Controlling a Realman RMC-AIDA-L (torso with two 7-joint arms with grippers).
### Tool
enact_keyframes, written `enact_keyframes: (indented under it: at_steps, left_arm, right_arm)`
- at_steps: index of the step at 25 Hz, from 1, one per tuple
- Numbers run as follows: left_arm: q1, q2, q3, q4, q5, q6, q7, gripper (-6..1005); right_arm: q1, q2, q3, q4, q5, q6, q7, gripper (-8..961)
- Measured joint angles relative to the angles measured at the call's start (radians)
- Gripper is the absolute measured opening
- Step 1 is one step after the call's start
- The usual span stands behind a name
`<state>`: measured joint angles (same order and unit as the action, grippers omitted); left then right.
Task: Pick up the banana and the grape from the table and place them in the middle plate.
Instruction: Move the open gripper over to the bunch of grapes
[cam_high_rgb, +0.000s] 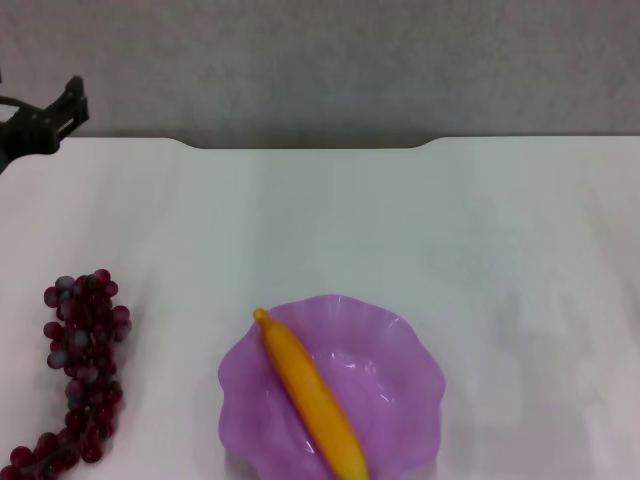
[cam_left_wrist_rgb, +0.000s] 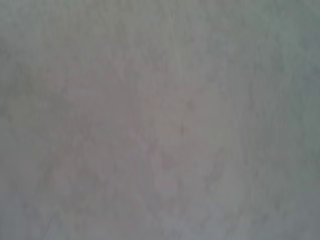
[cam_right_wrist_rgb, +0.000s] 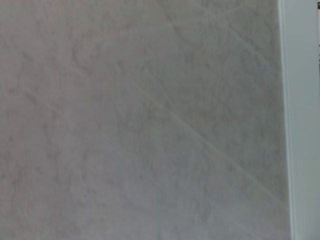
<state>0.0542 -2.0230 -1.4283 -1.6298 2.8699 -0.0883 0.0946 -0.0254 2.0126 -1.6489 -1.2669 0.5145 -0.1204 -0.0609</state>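
The banana (cam_high_rgb: 312, 398) lies slantwise in the purple scalloped plate (cam_high_rgb: 400, 350) at the front middle of the white table (cam_high_rgb: 400, 220). The bunch of dark red grapes (cam_high_rgb: 80, 370) lies on the table at the front left, apart from the plate. My left gripper (cam_high_rgb: 45, 120) hangs at the far left by the table's back edge, well behind the grapes. My right gripper is out of view. The left wrist view shows only a blurred grey surface.
A grey wall (cam_high_rgb: 320, 60) stands behind the table's back edge. The right wrist view shows a grey surface (cam_right_wrist_rgb: 140, 120) and a pale strip (cam_right_wrist_rgb: 302, 100), perhaps the table's edge.
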Motion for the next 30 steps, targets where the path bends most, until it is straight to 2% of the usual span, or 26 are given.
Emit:
enact_keyframes:
  at_steps: [8, 15, 22, 30]
  left_arm:
    - [-0.038, -0.005, -0.060, -0.111, 0.000, -0.397, 0.058, 821]
    - [-0.154, -0.006, -0.114, -0.152, 0.000, -0.775, 0.055, 819]
    - [-0.276, -0.006, -0.173, -0.071, 0.002, -0.979, 0.022, 818]
    - [-0.391, 0.001, -0.219, 0.120, 0.003, -1.066, 0.019, 816]
  right_arm:
    - [0.005, 0.000, -0.011, 0.002, 0.001, 0.005, -0.001, 656]
    - [0.007, 0.000, -0.017, -0.006, 0.001, 0.018, -0.001, 655]
    - [0.012, 0.000, -0.028, -0.012, 0.002, 0.018, -0.001, 654]
    - [0.012, -0.001, -0.036, -0.017, 0.003, 0.018, 0.000, 653]
